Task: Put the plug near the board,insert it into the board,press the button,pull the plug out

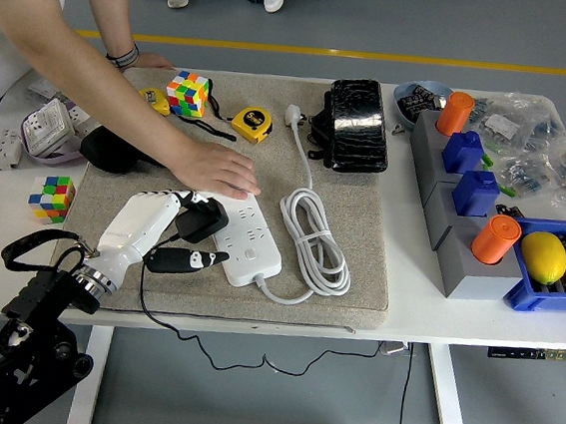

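Observation:
The white power board [248, 241] lies on the grey mat [361, 230], its white cord coiled [312, 243] to the right. My left hand [203, 238], with a white forearm and black fingers, is partly open around the black plug [202, 218] at the board's left edge. The plug touches the board's side; I cannot tell whether its pins are in a socket. Its black cable [153, 312] runs back over the table's near edge. A person's hand [215, 170] lies flat by the board's far end.
Two colour cubes [188, 93] [51, 196], a yellow tape measure [252, 123] and a black pouch [357, 125] lie around the mat. Grey stands with orange and blue pieces [476, 190] and a blue bin with a lemon [545, 255] fill the right side.

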{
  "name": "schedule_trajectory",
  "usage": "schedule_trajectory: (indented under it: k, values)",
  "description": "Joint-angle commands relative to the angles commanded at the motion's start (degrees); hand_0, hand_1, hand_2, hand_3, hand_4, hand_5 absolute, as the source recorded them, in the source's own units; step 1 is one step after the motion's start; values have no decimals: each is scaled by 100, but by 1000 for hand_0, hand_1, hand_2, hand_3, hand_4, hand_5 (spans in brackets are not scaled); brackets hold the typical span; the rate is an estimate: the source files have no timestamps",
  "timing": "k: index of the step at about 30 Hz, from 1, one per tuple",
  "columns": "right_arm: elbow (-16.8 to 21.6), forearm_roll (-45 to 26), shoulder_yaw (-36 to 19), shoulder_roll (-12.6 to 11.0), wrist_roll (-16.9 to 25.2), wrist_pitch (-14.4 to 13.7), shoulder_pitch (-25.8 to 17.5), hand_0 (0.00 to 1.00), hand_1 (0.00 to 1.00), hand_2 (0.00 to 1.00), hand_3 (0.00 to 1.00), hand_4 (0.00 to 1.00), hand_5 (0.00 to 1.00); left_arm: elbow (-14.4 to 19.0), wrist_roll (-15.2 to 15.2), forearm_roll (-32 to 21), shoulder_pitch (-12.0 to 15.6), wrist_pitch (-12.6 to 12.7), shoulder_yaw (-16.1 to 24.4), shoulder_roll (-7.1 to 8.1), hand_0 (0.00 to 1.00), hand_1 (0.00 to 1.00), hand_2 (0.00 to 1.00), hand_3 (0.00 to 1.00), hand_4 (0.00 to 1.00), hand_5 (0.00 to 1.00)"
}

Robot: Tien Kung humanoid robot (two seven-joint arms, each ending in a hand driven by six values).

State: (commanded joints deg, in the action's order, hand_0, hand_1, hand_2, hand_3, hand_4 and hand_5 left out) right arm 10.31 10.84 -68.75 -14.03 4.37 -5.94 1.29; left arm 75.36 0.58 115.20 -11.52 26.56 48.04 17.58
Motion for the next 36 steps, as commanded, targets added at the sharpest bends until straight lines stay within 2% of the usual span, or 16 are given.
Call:
schedule_trajectory:
  k: [7,15,26,30,34,36]
  values:
    - [0,-19,27,11,-6,0,0,491,591,546,506,842,372,-118,114,79,-113,-48,-102,-64,647,701,698,720,998,606]
    - [0,2,22,4,8,11,4,491,590,545,505,840,371,-199,114,69,-257,-45,-138,-144,653,700,698,719,998,612]
    - [0,-6,27,10,12,20,15,493,587,543,506,838,369,-146,92,5,-390,-122,-294,-177,660,694,695,715,998,626]
    - [0,8,19,12,18,23,14,494,585,543,507,837,368,-5,-3,-74,-329,-110,-178,-152,658,695,692,709,998,633]
    - [0,11,22,12,19,23,4,494,585,543,507,837,368,302,-124,-235,-203,-133,38,-31,658,695,692,709,998,633]
    - [0,7,34,13,14,18,-7,494,585,543,507,837,368,564,-211,-386,-76,-153,178,89,658,695,692,709,998,633]
